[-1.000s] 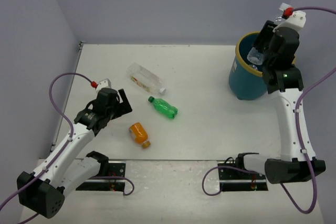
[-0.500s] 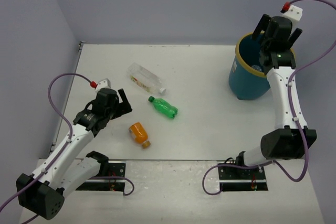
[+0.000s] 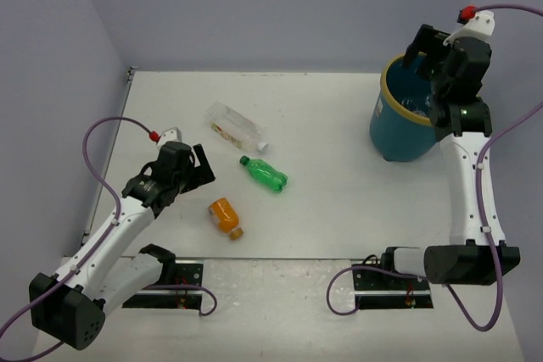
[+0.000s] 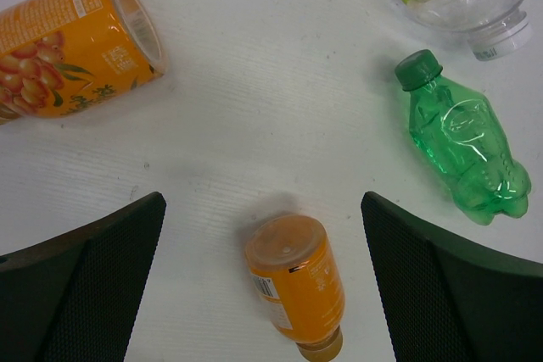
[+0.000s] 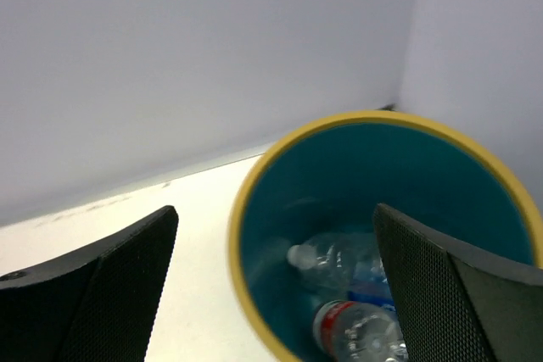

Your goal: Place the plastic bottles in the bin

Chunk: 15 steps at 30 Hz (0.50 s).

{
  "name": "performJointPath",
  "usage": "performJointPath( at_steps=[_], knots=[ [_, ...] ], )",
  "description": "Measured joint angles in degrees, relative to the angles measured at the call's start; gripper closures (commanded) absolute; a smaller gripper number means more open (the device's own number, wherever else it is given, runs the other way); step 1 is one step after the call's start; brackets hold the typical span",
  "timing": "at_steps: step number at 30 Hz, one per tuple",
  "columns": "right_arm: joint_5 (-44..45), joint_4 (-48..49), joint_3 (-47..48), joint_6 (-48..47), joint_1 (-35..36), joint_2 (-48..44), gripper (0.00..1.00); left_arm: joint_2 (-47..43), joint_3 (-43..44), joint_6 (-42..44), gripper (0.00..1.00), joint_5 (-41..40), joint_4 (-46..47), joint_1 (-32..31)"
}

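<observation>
1. Top external view: three plastic bottles lie loose on the white table (image 3: 339, 209), namely a clear pale-labelled bottle (image 3: 236, 127), a green bottle (image 3: 265, 174) and a small orange bottle (image 3: 226, 216). All are well apart from the round teal-blue bin with the yellow rim (image 3: 392, 135).
2. The left wrist view adds a second, larger orange bottle (image 4: 72, 40).
3. Clear bottles already lie in the bin, one with a red label (image 5: 356, 330).
4. The right gripper (image 3: 437, 48) hangs over the bin, jaws spread, holding nothing.
5. The left gripper (image 4: 261, 201) is spread wide and empty, held above the table, not around the small orange bottle.
6. To my eye, that round bottle could roll or squirt out as the jaws close. The larger orange bottle sits near one finger and might get knocked.
</observation>
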Motion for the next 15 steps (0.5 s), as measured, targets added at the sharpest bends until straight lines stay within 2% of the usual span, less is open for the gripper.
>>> performJointPath(
  at_steps=[6, 15],
  knots=[
    [-13.3, -0.1, -2.8, -0.3, 1.7, -4.5, 0.01, 0.0, 0.0, 0.1, 0.00, 0.3, 0.1, 0.0],
    [-16.0, -1.4, -8.6, -4.1, 19.5, -2.6, 0.01, -1.4, 0.0, 0.2, 0.00, 0.5, 0.7, 0.0]
  ],
)
